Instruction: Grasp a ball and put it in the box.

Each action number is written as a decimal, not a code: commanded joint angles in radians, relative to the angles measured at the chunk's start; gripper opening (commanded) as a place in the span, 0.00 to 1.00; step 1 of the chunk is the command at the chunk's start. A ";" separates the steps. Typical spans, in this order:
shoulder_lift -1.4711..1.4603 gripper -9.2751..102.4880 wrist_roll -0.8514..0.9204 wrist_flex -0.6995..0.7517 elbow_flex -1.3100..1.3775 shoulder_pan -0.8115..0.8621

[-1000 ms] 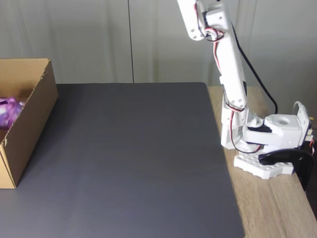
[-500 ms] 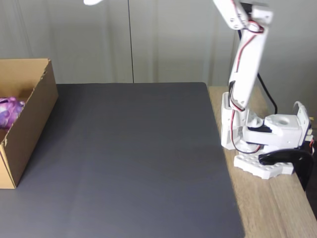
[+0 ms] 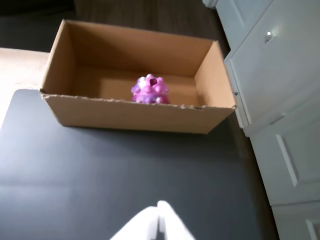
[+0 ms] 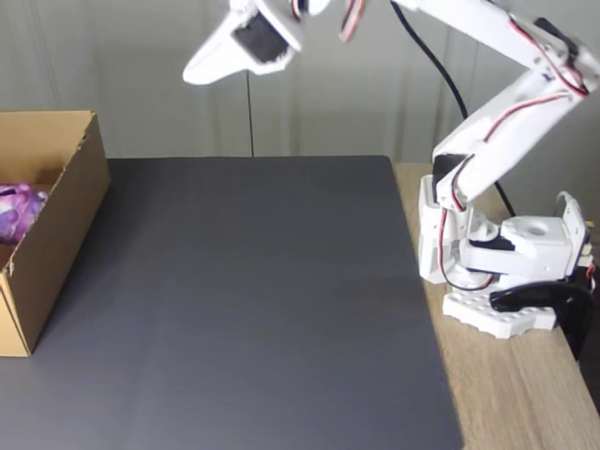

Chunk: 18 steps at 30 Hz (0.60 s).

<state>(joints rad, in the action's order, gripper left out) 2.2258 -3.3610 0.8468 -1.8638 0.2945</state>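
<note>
The knobbly purple, pink and white ball [image 3: 150, 90] lies on the floor of the open brown cardboard box [image 3: 135, 115]. In the fixed view the box [image 4: 56, 234] stands at the left edge of the dark mat with the ball [image 4: 17, 211] partly showing inside. My white gripper [image 4: 192, 73] hangs high over the mat's far side, well right of the box, pointing left. In the wrist view its fingertips [image 3: 159, 212] meet at the bottom edge, shut with nothing between them.
The dark grey mat [image 4: 253, 300] covers most of the table. My arm's white base [image 4: 497, 272] is clamped on the wooden tabletop at the right. White cabinet doors [image 3: 280, 90] stand to the right in the wrist view.
The arm has folded back and come down, bringing the gripper into the fixed view above the mat. Ball and box have not moved.
</note>
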 commanded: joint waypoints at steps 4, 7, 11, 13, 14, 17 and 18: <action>0.152 0.08 0.021 -0.126 -0.213 -0.011; 0.199 0.08 0.028 -0.155 -0.296 -0.008; 0.275 0.08 0.038 -0.201 -0.428 -0.008; 0.319 0.08 0.041 -0.227 -0.497 -0.006; 0.347 0.08 0.046 -0.242 -0.537 -0.005; 0.425 0.08 0.052 -0.275 -0.635 0.008; 0.454 0.08 0.055 -0.285 -0.669 0.014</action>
<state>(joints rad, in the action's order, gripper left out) 2.6216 -3.3134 0.5967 -2.4989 0.2945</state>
